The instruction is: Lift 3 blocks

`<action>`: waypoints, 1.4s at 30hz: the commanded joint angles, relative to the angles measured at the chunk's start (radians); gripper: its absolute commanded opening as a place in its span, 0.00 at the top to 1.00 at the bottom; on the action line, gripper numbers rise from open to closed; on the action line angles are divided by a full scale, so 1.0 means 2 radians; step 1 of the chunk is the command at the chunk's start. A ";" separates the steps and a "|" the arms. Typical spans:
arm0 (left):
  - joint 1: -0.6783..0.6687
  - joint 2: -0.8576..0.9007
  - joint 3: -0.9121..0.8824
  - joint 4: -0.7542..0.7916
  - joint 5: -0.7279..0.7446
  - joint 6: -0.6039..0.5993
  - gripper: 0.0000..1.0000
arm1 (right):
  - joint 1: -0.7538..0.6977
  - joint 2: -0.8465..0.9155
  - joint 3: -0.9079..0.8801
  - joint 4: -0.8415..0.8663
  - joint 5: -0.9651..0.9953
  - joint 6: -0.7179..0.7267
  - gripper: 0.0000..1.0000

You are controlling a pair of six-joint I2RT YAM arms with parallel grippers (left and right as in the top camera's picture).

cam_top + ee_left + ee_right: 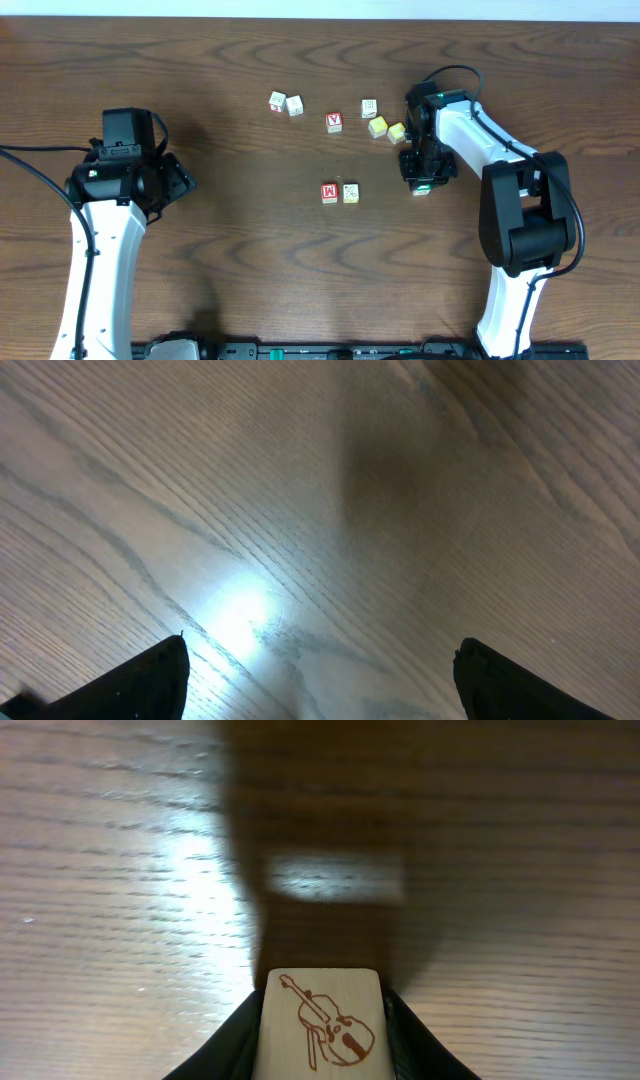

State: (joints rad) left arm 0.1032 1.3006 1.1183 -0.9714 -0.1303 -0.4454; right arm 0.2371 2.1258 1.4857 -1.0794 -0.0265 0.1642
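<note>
Gripping the violin block [422,189] and raising it looks like the step in hand. Overhead, it shows only as a pale corner at the near tip of the right gripper [421,181], right of centre on the table [230,260]. The M block [329,193] and cream block [351,193] sit side by side to its left, apart from it. Two yellow blocks [377,127] lie just on the far side of that gripper. A white block [369,108], an A block [334,122] and a white pair [285,103] run on leftward. A straight-up lift should miss them all, while a swing toward the far side could knock the yellow ones. The left gripper [172,178] is well off at the left.

Left wrist: its fingers [150,685] stand wide apart over bare wood, with nothing between them.

Right wrist: both fingers [225,1055] press the block's sides, so it looks gripped. I cannot tell whether it has left the table. The hold seems centred. Squeeze firmly before rising and keep it level, so the block does not twist out.
</note>
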 commanded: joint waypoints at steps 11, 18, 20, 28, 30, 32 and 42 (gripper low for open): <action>0.002 0.002 0.002 -0.002 -0.005 -0.003 0.15 | 0.003 0.005 0.040 -0.013 -0.179 -0.004 0.69; 0.002 0.002 0.002 -0.002 -0.005 -0.003 0.15 | 0.029 0.005 0.039 0.007 -0.183 0.011 0.69; 0.002 0.002 0.002 -0.002 -0.005 -0.003 0.15 | 0.040 0.005 0.038 0.011 -0.175 0.016 0.69; 0.002 0.002 0.002 -0.002 -0.005 -0.003 0.15 | 0.083 0.005 0.038 0.011 -0.122 0.058 0.70; 0.002 0.002 0.002 -0.002 -0.005 -0.003 0.15 | 0.091 0.005 0.038 0.010 -0.105 0.073 0.70; 0.002 0.002 0.002 -0.002 -0.005 -0.003 0.15 | 0.096 0.005 0.038 0.009 -0.086 0.087 0.70; 0.002 0.002 0.002 -0.002 -0.005 -0.003 0.15 | 0.102 0.005 0.028 0.005 -0.079 0.099 0.69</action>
State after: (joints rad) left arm 0.1032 1.3006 1.1183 -0.9714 -0.1303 -0.4454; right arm 0.4305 2.1288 1.5482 -1.0657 -0.2016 0.3351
